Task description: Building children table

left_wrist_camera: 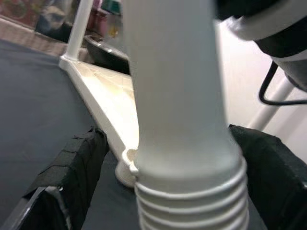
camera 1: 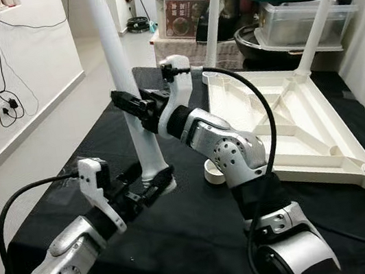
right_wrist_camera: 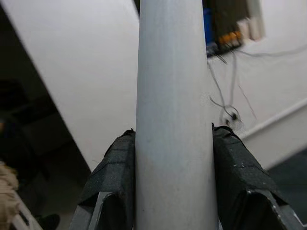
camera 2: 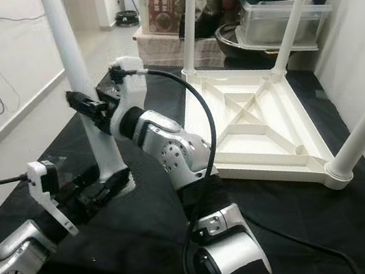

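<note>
My left gripper [camera 1: 154,185] is open around the threaded foot of a loose white leg [camera 1: 123,84], upright near the black table's [camera 1: 205,237] left edge. My right gripper [camera 1: 137,106] clamps it higher. Rightward, the upturned white tabletop [camera 1: 285,127] carries three legs; one socket [camera 1: 212,172] remains.

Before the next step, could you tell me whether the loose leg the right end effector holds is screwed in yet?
Not yet: the leg is held upright above the black cloth, beside the upturned tabletop.
</note>
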